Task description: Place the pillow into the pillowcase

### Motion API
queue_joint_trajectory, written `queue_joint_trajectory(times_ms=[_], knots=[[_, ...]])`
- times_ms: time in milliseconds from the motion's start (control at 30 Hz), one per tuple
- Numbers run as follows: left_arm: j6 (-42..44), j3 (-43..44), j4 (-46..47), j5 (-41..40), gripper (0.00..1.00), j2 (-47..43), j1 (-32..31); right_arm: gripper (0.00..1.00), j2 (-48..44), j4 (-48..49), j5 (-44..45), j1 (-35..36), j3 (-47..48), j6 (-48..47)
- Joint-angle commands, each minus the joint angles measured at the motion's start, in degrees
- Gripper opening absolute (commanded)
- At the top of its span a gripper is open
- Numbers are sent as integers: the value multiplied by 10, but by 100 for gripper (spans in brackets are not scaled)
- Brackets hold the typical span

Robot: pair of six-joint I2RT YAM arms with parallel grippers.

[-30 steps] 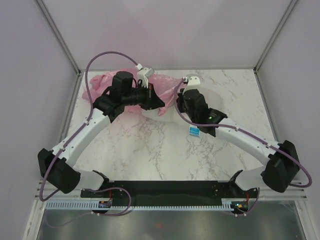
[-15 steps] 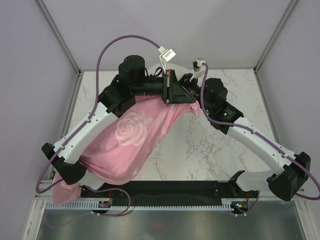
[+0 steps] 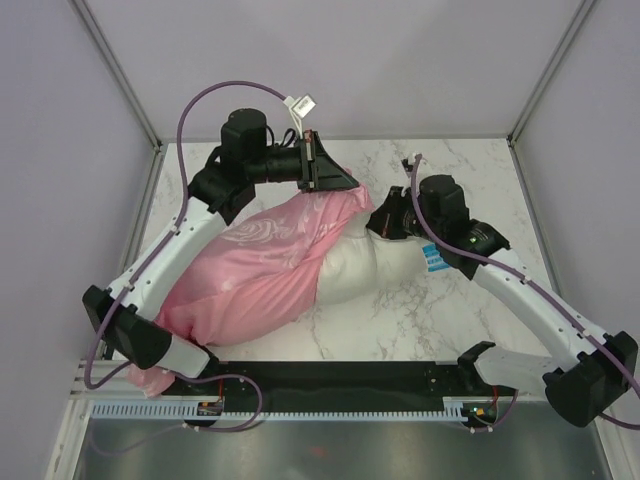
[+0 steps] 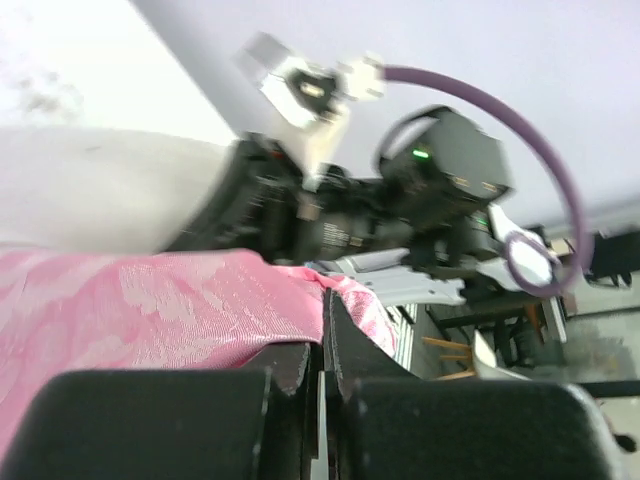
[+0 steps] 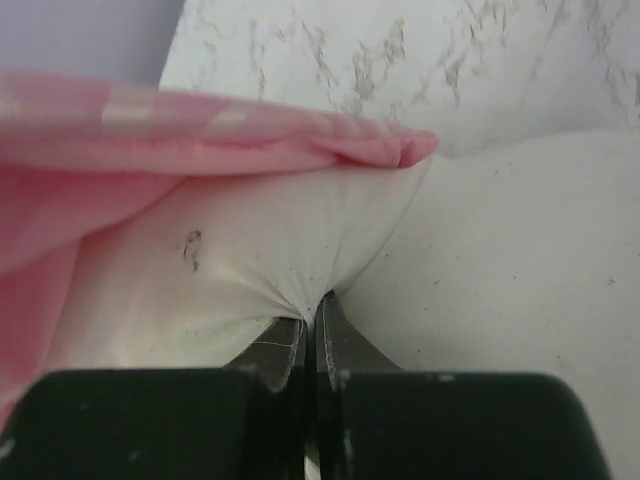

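White-veined marble counter [image 3: 450, 320], boxed in by pale grey walls [image 3: 60, 150], carries everything. At its near left corner the closed end of the shiny pink satin pillowcase with woven rose patterns [image 3: 250, 275] spills a little over the near edge, beside the base of the left arm. From there the case lies as a stuffed diagonal towards the middle of the counter. Its bulk suggests most of the large plain white puffy pillow [image 3: 368, 268] is already inside. Only the pillow's right end shows bare past the case's mouth, with a small white-and-blue tag [image 3: 432, 257] at its right edge, by the right arm.

The right hand [image 3: 385, 222] is closed on a pinch of that bare white fabric, which puckers into its fingers [image 5: 290, 350] just outside the pink hem. Farther back, the left hand [image 3: 345, 186] is clamped on the far side of the pink hem, the satin caught between its fingers [image 4: 300, 365].

What looks left is to draw the mouth over the exposed end, let go and settle the case.

Bare marble lies right of the pillow and along the far edge, so the right arm has room to push inward. The left hand sits near the far wall, so it has less room to pull backward. The overhang at the near edge could let the case slide off.
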Motion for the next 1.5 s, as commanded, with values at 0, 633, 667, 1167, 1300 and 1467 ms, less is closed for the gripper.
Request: queue_joint_trajectory(times_ms=[0,633,667,1167,1300,1467], knots=[[-11,-3,56,19,2,44,34,3,9,-19,-99,-11,4,-11],[48,23,31,-3,2,146,57,79,-104,-10,-108,-44,18,-162],[48,22,30,-7,2,146,56,77,-111,3,-116,-44,16,-152],[36,19,31,-20,2,89,45,16,48,187,-209,58,-32,-93],[22,14,47,-28,2,42,34,0,115,329,-162,56,-107,-62],[-46,-60,190,-32,2,-30,11,0,174,628,-133,52,-194,72]])
